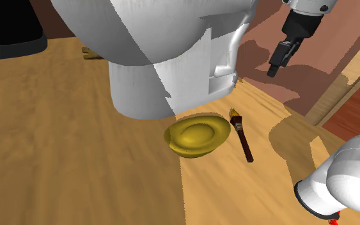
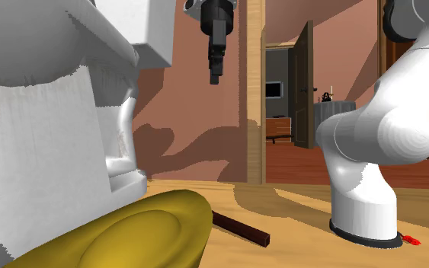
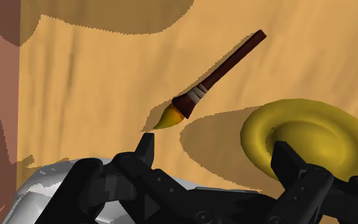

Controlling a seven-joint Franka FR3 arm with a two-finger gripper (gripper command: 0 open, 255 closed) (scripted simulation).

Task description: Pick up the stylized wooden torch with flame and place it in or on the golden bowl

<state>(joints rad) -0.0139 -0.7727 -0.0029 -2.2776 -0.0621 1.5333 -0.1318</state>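
The torch (image 1: 242,137) lies flat on the wooden table, a dark brown handle with pale bands and a yellow-orange flame tip (image 1: 234,114). It rests just beside the golden bowl (image 1: 197,136), on the shoulder view's right, not touching it. My gripper (image 1: 275,67) hangs high above the table, beyond the torch's flame end, open and empty. In the wrist view the torch (image 3: 217,75) and the bowl (image 3: 308,137) lie below the parted fingers (image 3: 147,145). The second exterior view has the gripper (image 2: 215,76) up high, the bowl (image 2: 136,232) close in front and the torch handle (image 2: 241,228) behind it.
A big white bulky object (image 1: 165,57) stands on the table right behind the bowl. A black thing (image 1: 9,32) sits at the far left. The table edge (image 1: 313,121) runs near the torch, with brown wall and floor beyond. My arm's base (image 2: 365,221) stands nearby.
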